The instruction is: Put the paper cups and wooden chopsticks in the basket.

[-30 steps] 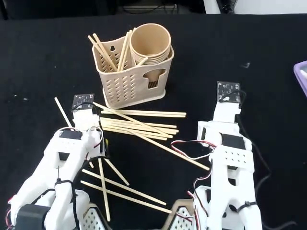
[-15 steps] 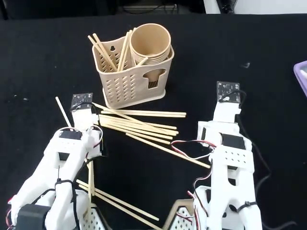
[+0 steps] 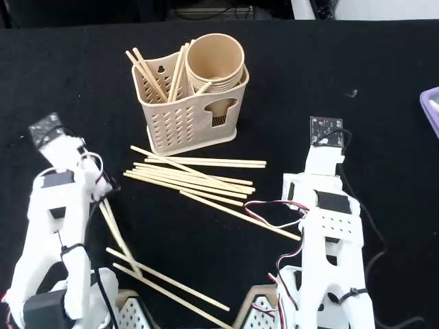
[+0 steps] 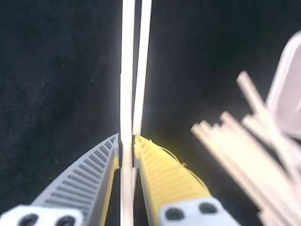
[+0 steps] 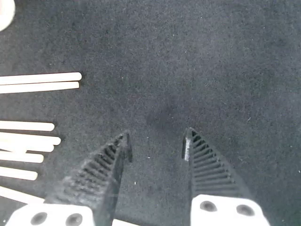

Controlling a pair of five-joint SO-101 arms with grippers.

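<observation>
A beige slotted basket (image 3: 180, 118) stands at the back of the black table, holding a stack of paper cups (image 3: 214, 60) and several wooden chopsticks (image 3: 152, 74). In front of it lies a loose pile of chopsticks (image 3: 195, 177). My left gripper (image 3: 103, 193) is at the table's left, off the pile's near-left end, shut on two chopsticks (image 4: 128, 70) that run out past its tips (image 4: 127, 137); their other ends trail toward the arm's base (image 3: 123, 241). My right gripper (image 5: 157, 136) hangs open over bare cloth to the right of the pile's ends (image 5: 42, 81).
Two more chopsticks (image 3: 171, 282) lie slanted near the front edge between the arm bases. A purple object (image 3: 431, 104) sits at the far right edge. Bare black cloth spreads right of the basket and behind the right arm (image 3: 326, 205).
My left arm has swung left and away from the pile with the two chopsticks in its grip; the loose sticks near the front shifted. The right arm has not moved.
</observation>
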